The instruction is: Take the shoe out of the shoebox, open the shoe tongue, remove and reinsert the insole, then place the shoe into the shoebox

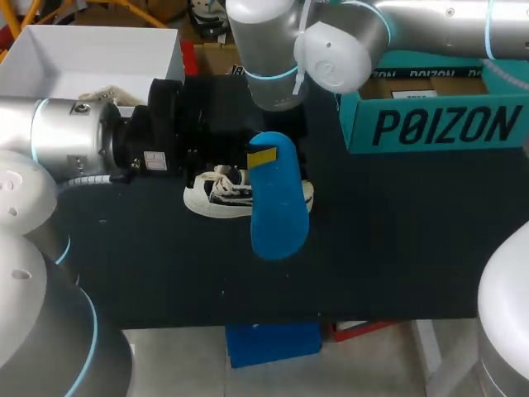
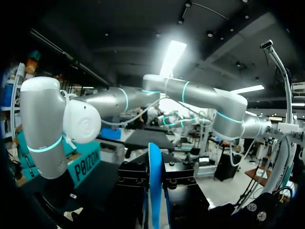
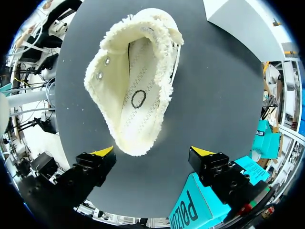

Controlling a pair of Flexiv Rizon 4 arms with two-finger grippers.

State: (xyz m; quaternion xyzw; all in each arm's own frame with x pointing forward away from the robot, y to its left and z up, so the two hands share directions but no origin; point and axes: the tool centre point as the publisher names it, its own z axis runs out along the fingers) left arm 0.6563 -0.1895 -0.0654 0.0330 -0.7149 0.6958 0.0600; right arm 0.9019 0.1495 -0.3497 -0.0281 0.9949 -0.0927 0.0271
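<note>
Insole [image 1: 279, 207] is nearest to you: blue, held up over the dark surface [image 1: 397, 248]. Your left gripper [image 1: 263, 155] is squeezed tight on one end of it. Just behind the insole, the white shoe [image 1: 216, 195] lies on the surface, outside the shoebox [image 1: 438, 124]. Your right gripper [image 3: 152, 152] hangs right above the shoe, its fingers wide apart and holding nothing. Farther back, on your right, the teal shoebox sits on the surface.
</note>
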